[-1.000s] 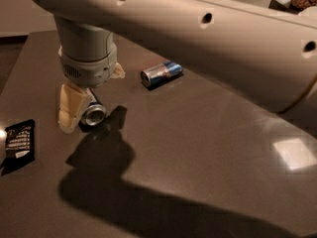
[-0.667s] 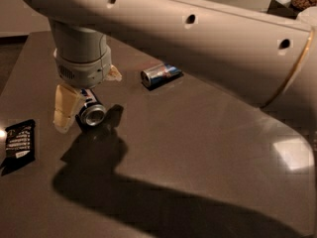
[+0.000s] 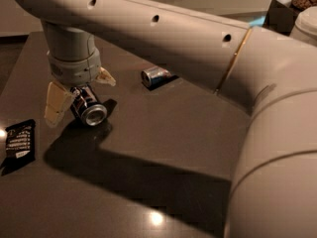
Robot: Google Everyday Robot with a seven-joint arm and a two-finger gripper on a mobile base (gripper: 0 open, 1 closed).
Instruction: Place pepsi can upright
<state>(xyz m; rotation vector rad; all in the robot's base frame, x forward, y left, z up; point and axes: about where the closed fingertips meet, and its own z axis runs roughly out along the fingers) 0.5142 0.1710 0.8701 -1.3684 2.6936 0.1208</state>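
Gripper (image 3: pixel 81 101) at the left part of the dark table (image 3: pixel 168 133), hanging from the pale arm (image 3: pixel 148 31). Its cream fingers (image 3: pixel 56 104) are spread open on either side of the pepsi can (image 3: pixel 90 109), not pinching the dark-blue body. The can lies on its side, not upright, with its silver end facing forward. A slimmer silver-and-blue can (image 3: pixel 155 76) lies on its side well apart; a black packet (image 3: pixel 20 140) lies at the left edge.
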